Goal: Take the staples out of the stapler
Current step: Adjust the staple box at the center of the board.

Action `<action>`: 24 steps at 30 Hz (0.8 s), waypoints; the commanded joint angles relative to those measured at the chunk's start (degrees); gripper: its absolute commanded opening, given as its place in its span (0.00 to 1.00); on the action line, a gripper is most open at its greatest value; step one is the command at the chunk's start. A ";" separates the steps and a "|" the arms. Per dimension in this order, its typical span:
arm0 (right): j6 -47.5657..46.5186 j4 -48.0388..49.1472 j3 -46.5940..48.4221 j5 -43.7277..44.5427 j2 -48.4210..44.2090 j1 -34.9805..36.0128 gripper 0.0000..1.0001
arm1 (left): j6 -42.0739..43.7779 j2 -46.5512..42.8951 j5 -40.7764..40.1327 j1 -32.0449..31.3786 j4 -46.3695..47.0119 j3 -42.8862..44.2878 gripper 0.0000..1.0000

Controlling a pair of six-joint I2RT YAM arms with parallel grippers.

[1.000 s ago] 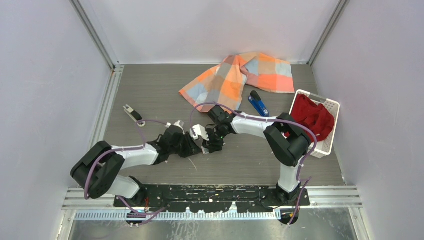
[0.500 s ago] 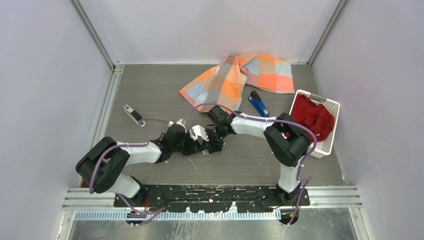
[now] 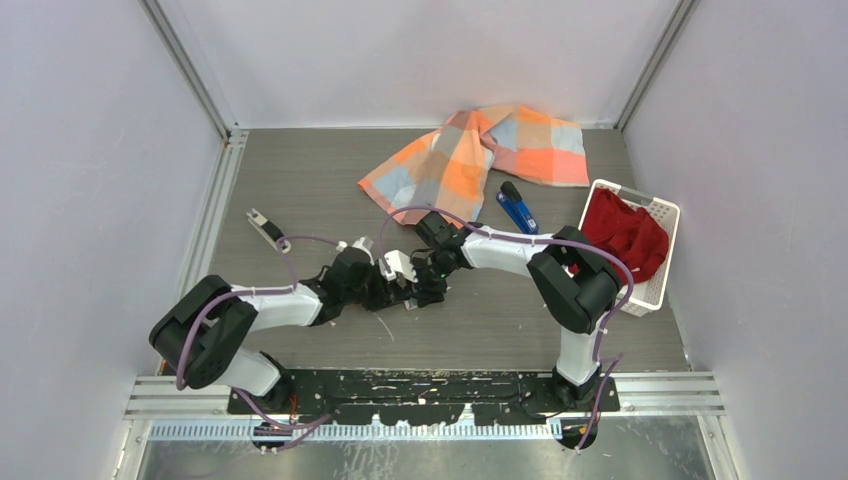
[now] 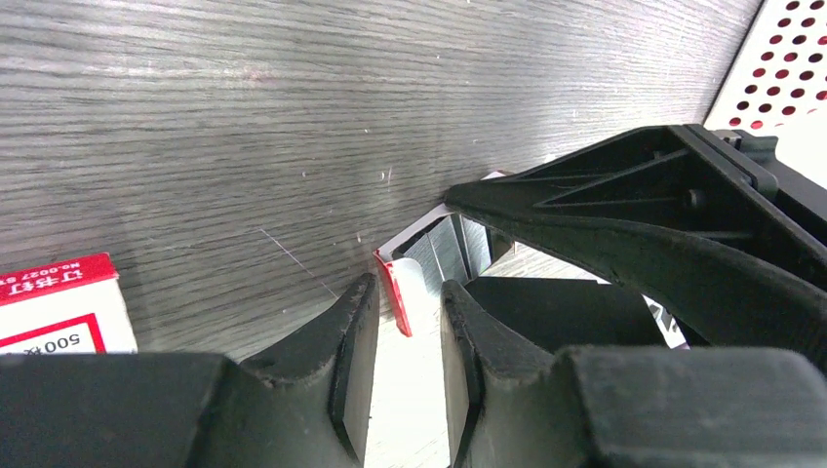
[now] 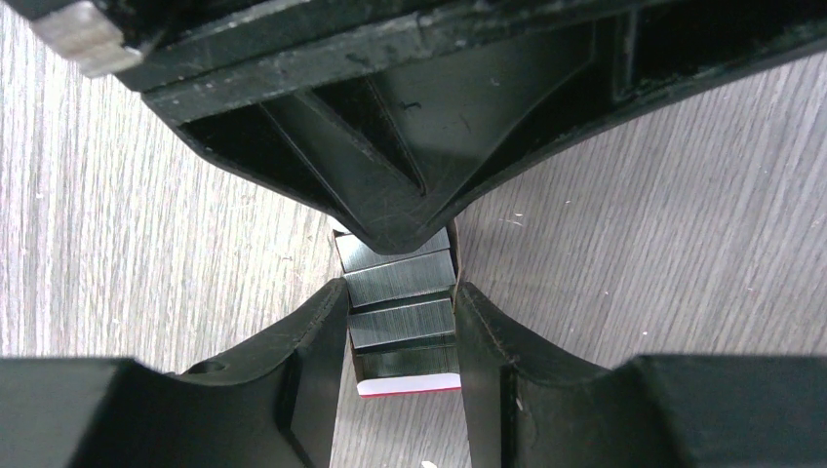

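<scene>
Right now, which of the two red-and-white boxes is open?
The box clamped in the right hand: its end is open, showing rows of grey staples. The other box, beside the left hand, shows only printed sides.

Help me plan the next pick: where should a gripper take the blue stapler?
Mid-body, across its narrow sides, from straight above: the stapler lies flat and slim on the table, its far end near the checked cloth.
</scene>
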 commanded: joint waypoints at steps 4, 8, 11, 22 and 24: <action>-0.29 0.69 0.06 -1.37 -2.90 0.44 0.47 | 1.67 -2.97 -0.92 -0.33 -0.22 -0.21 0.31; -0.27 0.56 0.16 -1.31 -2.71 0.56 0.47 | 1.73 -4.40 -1.46 -0.32 -1.54 -0.61 0.29; -0.31 0.56 0.18 -1.23 -2.62 0.57 0.47 | 2.01 -5.54 -2.07 -0.36 -2.65 -0.93 0.28; -0.31 0.47 0.27 -1.15 -2.75 0.53 0.47 | 2.09 -3.25 -1.26 -0.34 -1.97 -0.51 0.19; -0.27 0.49 0.27 -1.13 -2.70 0.62 0.47 | 2.10 -2.73 -1.07 -0.35 -1.83 -0.32 0.18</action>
